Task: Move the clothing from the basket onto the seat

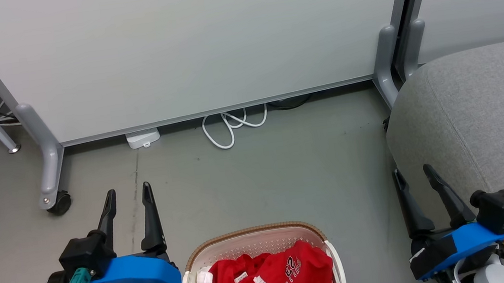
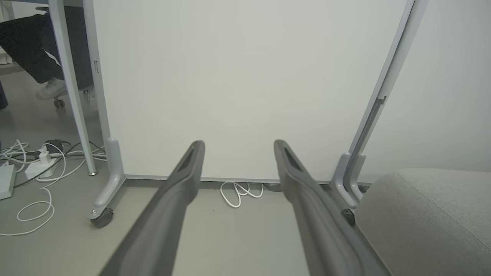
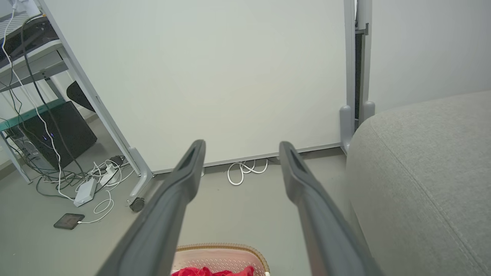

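Observation:
Red clothing (image 1: 273,278) with white trim and a dark printed logo lies bunched in the cream basket (image 1: 208,252), which has a brown rim and stands on the floor at the bottom middle of the head view. The clothing (image 3: 211,271) and basket rim (image 3: 218,247) also peek in at the bottom of the right wrist view. The grey seat (image 1: 484,117) fills the right side. My left gripper (image 1: 127,191) hangs open left of the basket, empty. To the basket's right, beside the seat's edge, my right gripper (image 1: 413,170) is open and empty too.
A white partition panel (image 1: 182,44) on grey wheeled feet (image 1: 53,197) stands behind the floor space. White cables (image 1: 230,125) loop under it, more cables and a power strip (image 2: 38,168) lie at the left. A person's foot (image 2: 50,88) shows behind the panel's left post.

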`<state>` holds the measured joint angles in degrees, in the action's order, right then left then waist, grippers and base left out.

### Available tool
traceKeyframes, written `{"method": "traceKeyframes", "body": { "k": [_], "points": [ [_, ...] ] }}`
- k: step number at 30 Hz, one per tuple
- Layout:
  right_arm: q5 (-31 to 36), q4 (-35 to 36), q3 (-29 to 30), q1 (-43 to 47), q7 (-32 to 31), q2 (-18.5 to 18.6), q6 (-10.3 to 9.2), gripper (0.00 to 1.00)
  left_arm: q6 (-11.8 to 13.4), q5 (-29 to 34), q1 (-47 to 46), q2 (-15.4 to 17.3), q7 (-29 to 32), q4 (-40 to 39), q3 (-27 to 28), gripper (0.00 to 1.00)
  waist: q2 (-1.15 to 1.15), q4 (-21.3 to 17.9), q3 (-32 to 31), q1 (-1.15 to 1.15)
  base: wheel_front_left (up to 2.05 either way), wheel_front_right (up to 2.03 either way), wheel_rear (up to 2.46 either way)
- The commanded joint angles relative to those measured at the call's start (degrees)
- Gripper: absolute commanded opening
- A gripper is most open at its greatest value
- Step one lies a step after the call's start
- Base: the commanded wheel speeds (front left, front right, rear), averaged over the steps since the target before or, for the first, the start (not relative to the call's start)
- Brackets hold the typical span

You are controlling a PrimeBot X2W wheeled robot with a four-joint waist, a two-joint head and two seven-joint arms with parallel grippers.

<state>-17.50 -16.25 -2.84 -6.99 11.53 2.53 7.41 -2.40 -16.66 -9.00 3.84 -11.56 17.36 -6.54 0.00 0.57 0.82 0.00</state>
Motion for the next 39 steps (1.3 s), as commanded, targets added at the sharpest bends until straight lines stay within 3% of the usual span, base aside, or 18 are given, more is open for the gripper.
{"method": "traceKeyframes", "body": {
  "k": [1, 31, 39],
  "points": [
    [1.31, 0.05, -0.14, -1.13, 0.50, 0.42, 0.10, 1.00, -0.26, 1.28, -1.16, 0.13, -0.45, 0.06, -0.30, 1.00, 0.00, 0.04, -0.04, 0.00, 0.00, 0.00, 0.00],
    [14.33, -2.42, -1.36, -1.53, 3.78, 0.49, 0.09, 1.00, -1.69, 12.78, -1.88, -0.79, -3.77, 4.02, 0.02, 1.00, 0.00, 0.09, -0.66, 0.00, 0.00, 0.00, 0.00],
    [13.31, -2.75, -1.37, -1.15, 3.77, 0.48, 0.09, 1.00, -1.95, 12.22, -1.70, -0.89, -3.72, 4.52, 0.53, 1.00, 0.00, 0.15, -0.96, 0.00, 0.00, 0.00, 0.00]
  ]
}}
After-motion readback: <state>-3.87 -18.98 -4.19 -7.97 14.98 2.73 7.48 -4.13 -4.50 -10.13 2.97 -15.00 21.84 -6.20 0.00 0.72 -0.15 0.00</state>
